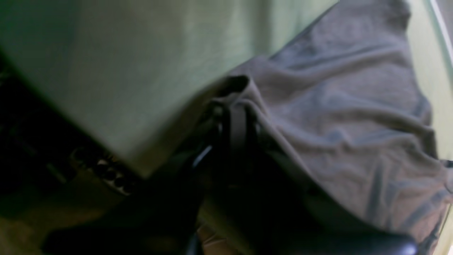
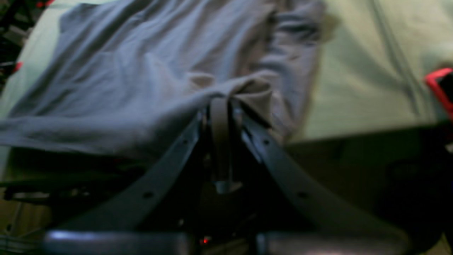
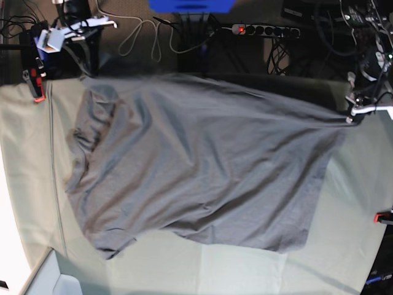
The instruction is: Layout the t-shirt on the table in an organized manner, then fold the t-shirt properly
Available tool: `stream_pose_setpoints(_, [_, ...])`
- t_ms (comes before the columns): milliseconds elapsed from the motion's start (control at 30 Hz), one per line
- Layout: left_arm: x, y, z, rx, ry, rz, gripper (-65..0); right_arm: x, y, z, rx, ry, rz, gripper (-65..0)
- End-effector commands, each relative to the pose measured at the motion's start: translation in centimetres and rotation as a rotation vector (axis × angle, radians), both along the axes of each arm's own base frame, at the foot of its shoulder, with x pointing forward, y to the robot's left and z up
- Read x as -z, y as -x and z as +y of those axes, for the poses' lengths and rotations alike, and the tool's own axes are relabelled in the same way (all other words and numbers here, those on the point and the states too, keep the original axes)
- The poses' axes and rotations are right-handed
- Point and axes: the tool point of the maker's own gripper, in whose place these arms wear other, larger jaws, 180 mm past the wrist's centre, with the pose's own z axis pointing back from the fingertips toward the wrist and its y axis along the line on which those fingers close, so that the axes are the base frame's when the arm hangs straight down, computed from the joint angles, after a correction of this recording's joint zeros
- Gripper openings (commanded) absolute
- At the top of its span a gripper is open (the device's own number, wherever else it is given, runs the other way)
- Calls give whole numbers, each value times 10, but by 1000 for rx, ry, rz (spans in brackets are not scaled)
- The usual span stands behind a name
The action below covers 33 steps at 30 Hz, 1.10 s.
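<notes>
The dark grey t-shirt [image 3: 196,160] lies spread over the pale green table [image 3: 215,267], pulled taut along its far edge between my two grippers. At the far left corner of the shirt, my right gripper [image 3: 81,76] is shut on a bunched fold of t-shirt [image 2: 141,78]; the right wrist view shows the closed fingers [image 2: 220,106] pinching the cloth. Over at the right, my left gripper [image 3: 351,117] is shut on the t-shirt [image 1: 347,106] edge, its dark fingers [image 1: 236,118] closed on the hem. The near edge of the shirt rests loose and wrinkled on the table.
Red clamps sit on the table edges at the far left [image 3: 37,85] and near right [image 3: 384,216]. Behind the table are a power strip [image 3: 264,29], loose cables [image 3: 138,37] and a blue object [image 3: 190,5]. Bare table cloth [image 1: 141,53] shows beside the shirt.
</notes>
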Motion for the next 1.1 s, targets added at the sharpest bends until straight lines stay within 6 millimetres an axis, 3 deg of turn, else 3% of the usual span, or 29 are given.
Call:
stream_pose_setpoints(0, [-19, -16, 5, 4, -28, -64, -650, -12, -8, -1, 4, -6, -59, -650])
stream_pose_setpoints(367, [-45, -52, 4, 13, -33, -158, -650, -11, -42, 0, -60, 26, -44, -650])
stream_pose_setpoints(733, [-50, -59, 4, 27, -44, -173, -650, -28, -71, -15, -84, 104, -69, -650])
stream_pose_setpoints(967, [-90, -108, -4, 51, -39, -299, -650, -49, -135, -24, -171, 214, -75, -650])
stream_pose_setpoints(1067, [-126, -146, -19, 131, -106, -370, -650, -69, -177, -32, -206, 285, -81, -650])
